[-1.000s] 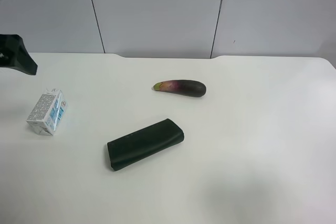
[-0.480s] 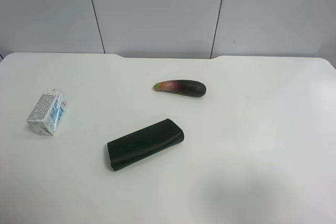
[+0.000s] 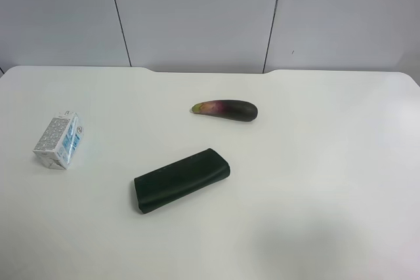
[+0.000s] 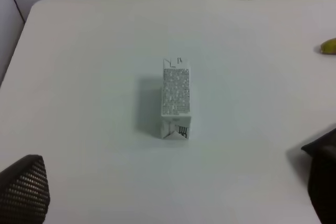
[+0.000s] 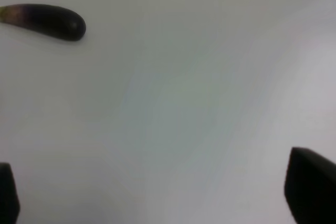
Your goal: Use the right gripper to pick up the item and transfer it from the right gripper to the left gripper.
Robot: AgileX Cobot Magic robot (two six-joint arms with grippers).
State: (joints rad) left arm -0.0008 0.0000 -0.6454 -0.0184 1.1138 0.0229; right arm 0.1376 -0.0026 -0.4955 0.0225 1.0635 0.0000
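White tabletop (image 3: 315,162) unchanged since half a second ago: boxy carton (image 3: 59,140) lying at nine o'clock, glossy eggplant (image 3: 225,109) and black case (image 3: 181,180) central; both tools (image 4: 168,203) (image 5: 157,192) spread, empty.

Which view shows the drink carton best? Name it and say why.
The left wrist view: the carton lies centred and whole, its printed side and gabled end legible. The exterior high view shows it smaller, near the table's edge, with blue print visible. The right wrist view does not show it at all.

Printed paper carton (image 3: 59,140), glossy eggplant (image 3: 225,109), matt black case (image 3: 182,179)
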